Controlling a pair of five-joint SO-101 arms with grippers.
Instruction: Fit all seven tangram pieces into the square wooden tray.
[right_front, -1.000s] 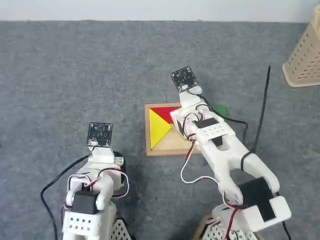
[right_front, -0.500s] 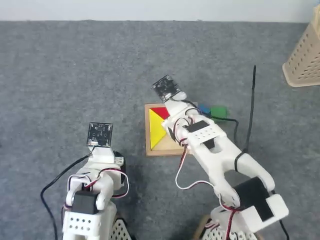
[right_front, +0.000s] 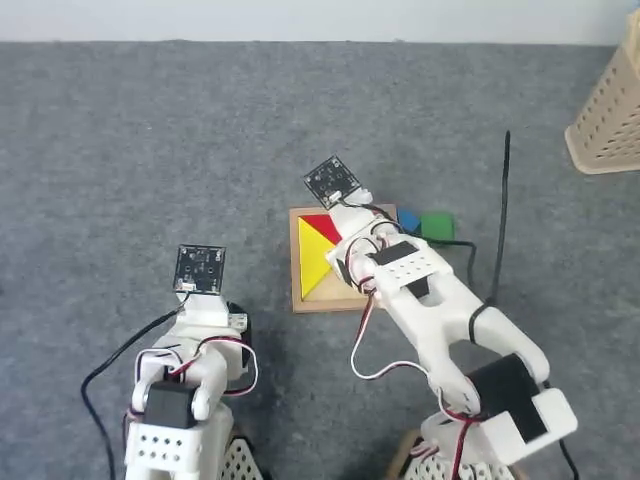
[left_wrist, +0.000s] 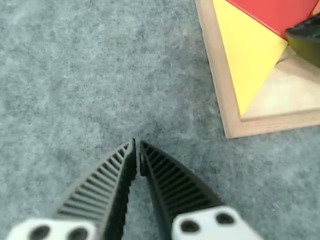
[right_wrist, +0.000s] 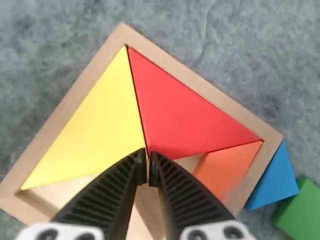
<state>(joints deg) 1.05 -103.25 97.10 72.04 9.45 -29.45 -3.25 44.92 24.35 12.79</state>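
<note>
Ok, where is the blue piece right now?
In the high view the blue piece lies just outside the tray, by its far right corner, between the tray and the green piece.

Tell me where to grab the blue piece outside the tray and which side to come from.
Come straight down from above, since the blue piece lies flat. Its long edge appears to sit against the tray wall, so set the jaws across the corner pointing away from the tray. Mind the green piece close beside it.
</note>
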